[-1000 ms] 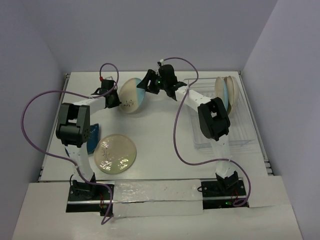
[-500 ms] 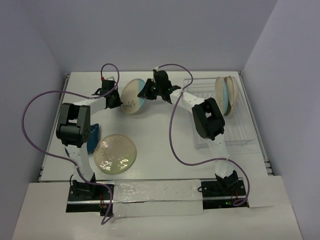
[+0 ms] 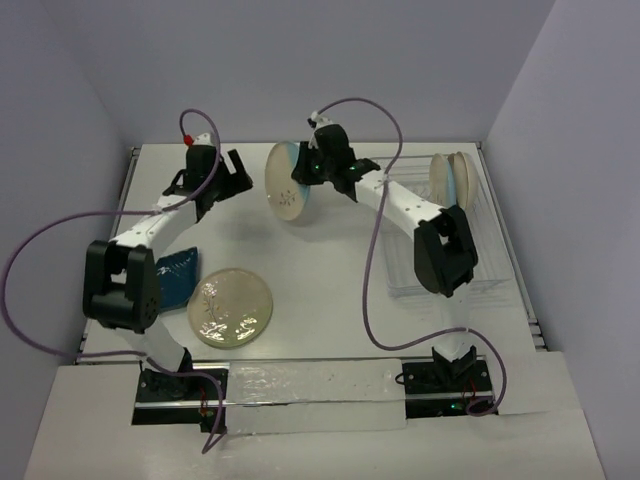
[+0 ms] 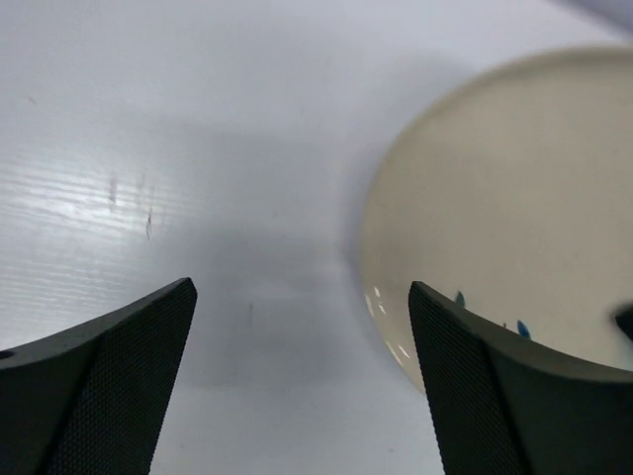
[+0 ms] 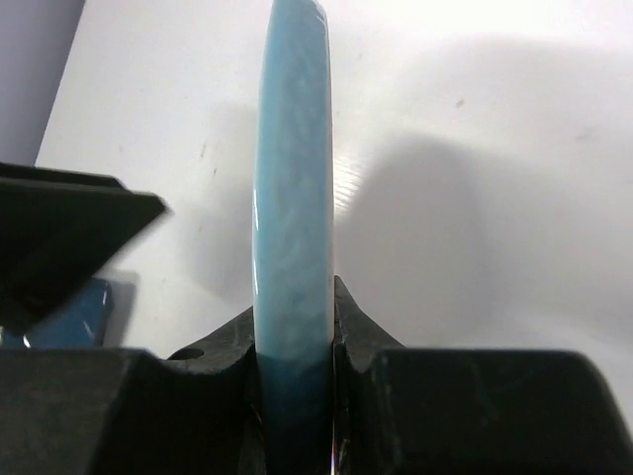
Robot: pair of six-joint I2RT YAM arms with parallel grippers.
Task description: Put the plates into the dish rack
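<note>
Holds cream-and-light-blue plate point(image 3: 289, 181) on edge above the desk point(image 3: 330, 270), rim clenched in right gripper point(image 3: 318, 166), well apart from dish rack point(image 3: 497, 262). Leaves left gripper point(image 3: 236, 170) spread, empty. Next, likely: swing rackward, lower between free prongs.

Cream-and-blue plate point(image 3: 291, 180), green floral plate point(image 3: 230, 307), dark blue plate point(image 3: 180, 275)

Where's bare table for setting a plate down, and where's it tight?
Free: middle of the table, bordered by the floral plate, the dish rack and the held plate; one cable loops along its right side. Tight: far edge, where the left gripper, open, sits beside the held plate in the right gripper.
</note>
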